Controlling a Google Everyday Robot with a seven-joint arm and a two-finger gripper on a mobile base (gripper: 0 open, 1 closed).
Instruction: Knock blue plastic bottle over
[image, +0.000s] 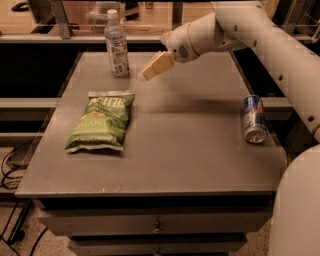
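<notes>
The small clear plastic bottle with a white cap and pale blue label (116, 46) stands upright in the upper left of the frame, near the far edge of the grey table (200, 145). I judge it light, tall and narrow-footed, so it should tip readily. No grasp is needed. I'd push sideways high up, just under the cap, since a low push might only slide it. My gripper (146, 75) hangs just right of it, near but apart. Its tan fingers seem wide open and hold nothing, though the angle is poor. A green crinkled chip bag (101, 122) lies centre left. A blue-and-silver metal can (253, 120) sits at the right.
</notes>
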